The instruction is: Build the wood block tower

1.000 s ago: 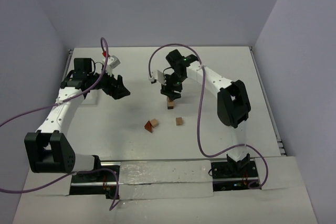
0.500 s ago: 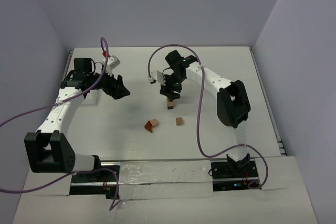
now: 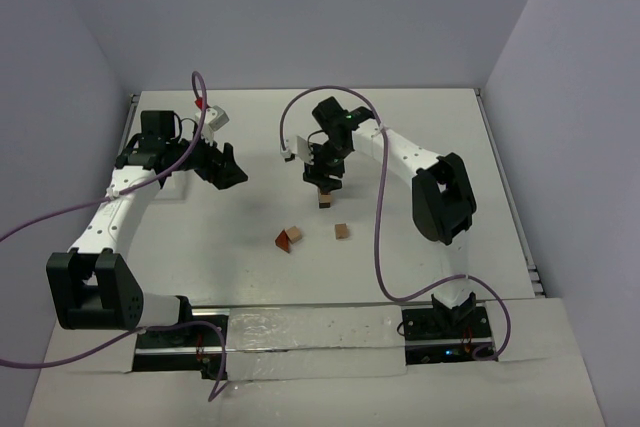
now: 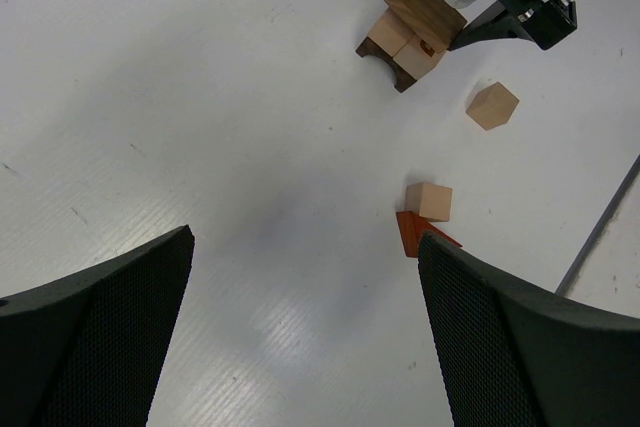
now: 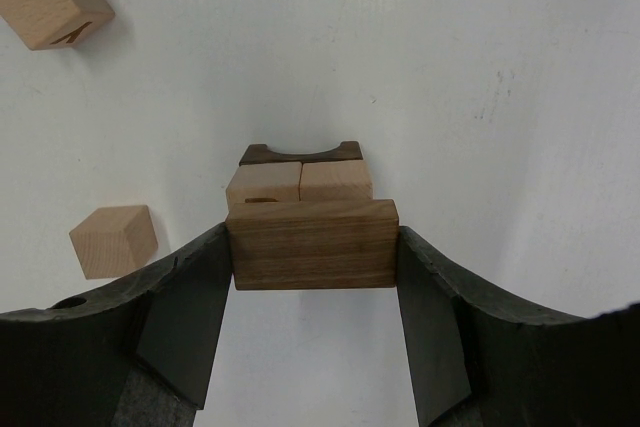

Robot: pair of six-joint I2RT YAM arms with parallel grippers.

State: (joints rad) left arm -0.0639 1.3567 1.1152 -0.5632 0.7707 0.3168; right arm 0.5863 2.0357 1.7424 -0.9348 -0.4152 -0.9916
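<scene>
Toward the far middle of the table (image 3: pixel 200 247), the wood block tower (image 3: pixel 323 199) stands as a dark arch (image 5: pixel 300 154) carrying two tan cubes (image 5: pixel 263 187) side by side. The right pincer (image 3: pixel 323 183), partly closed, grips a brown slab (image 5: pixel 312 244) by its ends directly over the cubes; whether slab and cubes touch cannot be told. The left pincer (image 3: pixel 225 165) hangs well apart to the left, fully open and empty. Risk: a slab released off-centre or tilted would probably slide off. A sideways drag of the jaws on opening could also spread the cubes or topple the narrow arch. A wedge (image 3: pixel 289 239) and a loose cube (image 3: pixel 342 231) lie nearer the arm bases. The table is white, faintly ribbed and scuffed. Pale grey-violet walls (image 3: pixel 300 7) enclose it on three sides.
</scene>
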